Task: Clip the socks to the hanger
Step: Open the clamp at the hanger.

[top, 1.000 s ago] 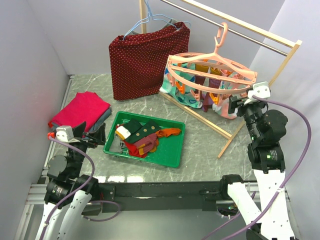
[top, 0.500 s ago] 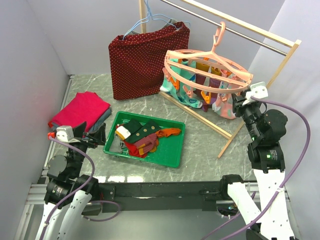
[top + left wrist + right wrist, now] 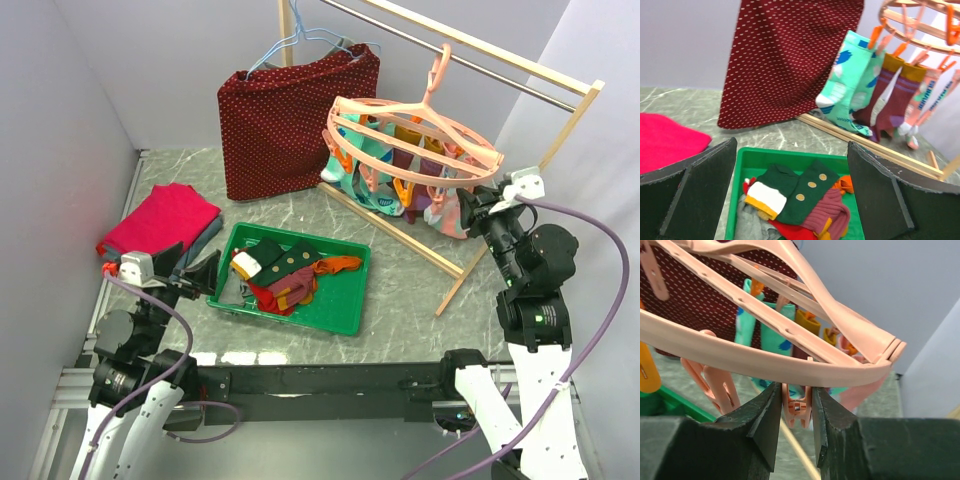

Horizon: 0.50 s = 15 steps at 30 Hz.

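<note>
Several loose socks point(image 3: 283, 277) lie piled in a green tray point(image 3: 340, 322): dark green with yellow dots point(image 3: 807, 190), red, grey, orange and a purple one. The salmon-pink hanger point(image 3: 440, 170) hangs by its hook from the rack's rail, with socks point(image 3: 850, 80) clipped on its far side. My right gripper point(image 3: 480, 207) is at the ring's near right end, shut on one dangling clip peg point(image 3: 798, 407) just under the ring point(image 3: 765, 360). At the tray's left end my left gripper point(image 3: 196, 272) stands open and empty, its jaws framing the pile point(image 3: 791, 150).
A large dark-red dotted cloth point(image 3: 290, 120) hangs on a light-blue wire hanger point(image 3: 300, 40) at the back. A folded pink-red cloth stack point(image 3: 160, 220) lies left of the tray. The rack's wooden foot bar point(image 3: 400, 235) runs along the table behind the tray.
My right gripper has closed onto the clip peg, and the pink hanger has swung a little to the left. The left gripper has edged closer to the tray.
</note>
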Each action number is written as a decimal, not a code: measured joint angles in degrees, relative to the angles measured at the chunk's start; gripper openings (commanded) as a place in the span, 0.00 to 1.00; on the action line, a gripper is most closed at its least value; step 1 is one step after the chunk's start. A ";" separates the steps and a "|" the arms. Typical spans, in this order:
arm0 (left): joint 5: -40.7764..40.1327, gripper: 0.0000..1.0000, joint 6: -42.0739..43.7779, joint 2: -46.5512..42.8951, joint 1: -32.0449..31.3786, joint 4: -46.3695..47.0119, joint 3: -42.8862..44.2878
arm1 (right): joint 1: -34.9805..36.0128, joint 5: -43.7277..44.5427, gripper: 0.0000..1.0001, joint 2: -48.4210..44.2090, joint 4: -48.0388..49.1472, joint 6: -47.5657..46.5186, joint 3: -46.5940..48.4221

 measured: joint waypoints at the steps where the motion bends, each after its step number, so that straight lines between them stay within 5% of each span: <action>1: 0.50 0.96 0.02 0.15 0.00 0.26 -0.02 | 0.00 -0.20 0.04 -0.11 0.02 1.36 0.00; 15: 1.92 0.96 -2.12 13.73 -0.63 -0.44 0.13 | 0.00 1.29 0.00 -2.62 2.38 20.65 -4.13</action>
